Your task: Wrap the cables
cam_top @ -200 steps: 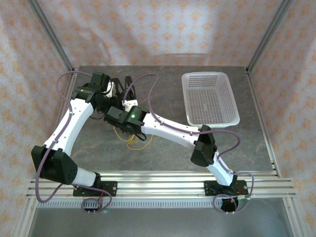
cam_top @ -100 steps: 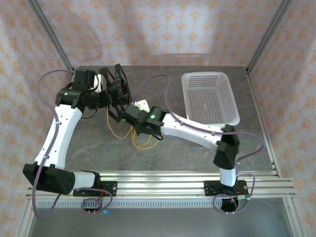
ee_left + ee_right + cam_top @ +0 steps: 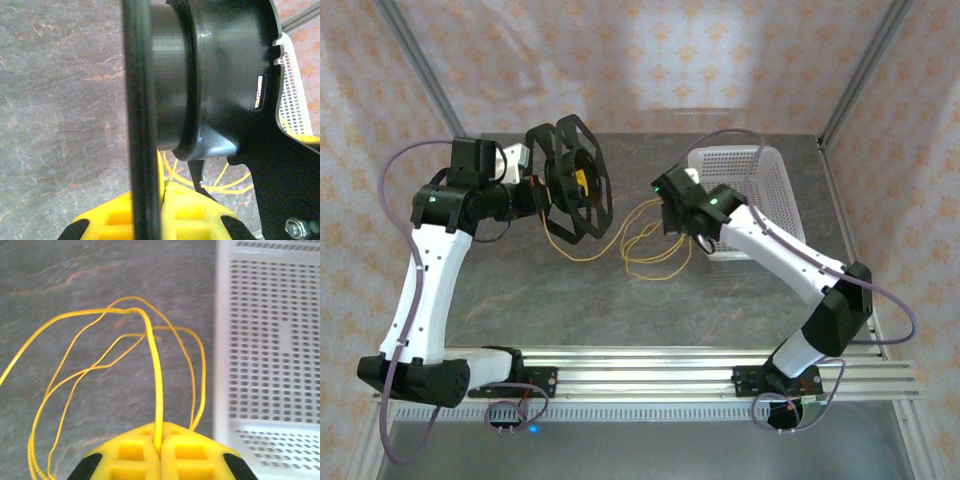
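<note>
My left gripper (image 3: pixel 537 191) holds the black octagonal spool (image 3: pixel 576 181) upright above the table's back left. In the left wrist view its yellow fingers (image 3: pixel 200 212) are shut on the spool's black rim (image 3: pixel 141 100). The yellow cable (image 3: pixel 650 262) runs from the spool in loose loops over the table to my right gripper (image 3: pixel 670 218), beside the basket's near left corner. In the right wrist view the right gripper (image 3: pixel 160 446) is shut on one strand of the cable (image 3: pixel 155 380), and thinner loops hang beyond it.
A white perforated basket (image 3: pixel 760 165) stands at the back right, and its wall (image 3: pixel 222 340) is close to my right fingers. The marbled grey table (image 3: pixel 520 290) lies under the loops. Metal frame posts (image 3: pixel 420 70) and patterned walls enclose the workspace.
The left arm has risen, holding the spool upright. The right gripper has travelled right toward the basket with the cable, drawing the loops out between the arms.
</note>
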### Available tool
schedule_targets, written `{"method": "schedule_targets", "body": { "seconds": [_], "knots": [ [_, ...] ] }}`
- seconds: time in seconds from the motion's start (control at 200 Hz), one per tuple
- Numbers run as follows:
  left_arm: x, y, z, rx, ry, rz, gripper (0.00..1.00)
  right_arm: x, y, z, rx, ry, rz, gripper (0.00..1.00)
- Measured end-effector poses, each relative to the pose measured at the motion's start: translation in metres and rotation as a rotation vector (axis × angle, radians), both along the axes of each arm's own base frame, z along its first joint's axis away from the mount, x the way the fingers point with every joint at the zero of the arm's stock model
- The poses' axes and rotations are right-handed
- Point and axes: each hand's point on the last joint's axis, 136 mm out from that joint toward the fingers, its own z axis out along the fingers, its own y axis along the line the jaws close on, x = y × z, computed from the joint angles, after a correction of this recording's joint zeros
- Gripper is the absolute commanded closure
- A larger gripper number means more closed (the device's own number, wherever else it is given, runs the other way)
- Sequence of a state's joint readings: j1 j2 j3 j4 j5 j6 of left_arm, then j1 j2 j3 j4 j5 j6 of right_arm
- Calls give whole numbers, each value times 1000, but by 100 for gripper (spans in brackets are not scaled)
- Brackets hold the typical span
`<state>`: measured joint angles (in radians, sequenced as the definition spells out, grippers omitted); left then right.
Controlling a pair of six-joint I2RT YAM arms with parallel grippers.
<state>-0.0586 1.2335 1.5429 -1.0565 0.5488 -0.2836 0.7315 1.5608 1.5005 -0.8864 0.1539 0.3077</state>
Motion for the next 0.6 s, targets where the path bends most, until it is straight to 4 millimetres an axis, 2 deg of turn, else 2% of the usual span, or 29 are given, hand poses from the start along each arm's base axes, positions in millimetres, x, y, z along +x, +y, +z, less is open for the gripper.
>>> {"method": "schedule_targets", "body": {
  "seconds": [0.095,0.19,0.46,0.601],
  "knots": [
    [-4,-4,4,-17,-7,-18,100,12,-20,2,5,1,-45,100],
    [-9,-8,9,-39,-20,-42,100,20,-31,0,6,9,-66,100],
    [-28,-20,25,-88,-56,-109,100,50,-47,-14,0,55,-111,100],
    [-37,-27,32,-100,-78,-143,100,69,-52,-7,23,46,-128,100]
  ]
}}
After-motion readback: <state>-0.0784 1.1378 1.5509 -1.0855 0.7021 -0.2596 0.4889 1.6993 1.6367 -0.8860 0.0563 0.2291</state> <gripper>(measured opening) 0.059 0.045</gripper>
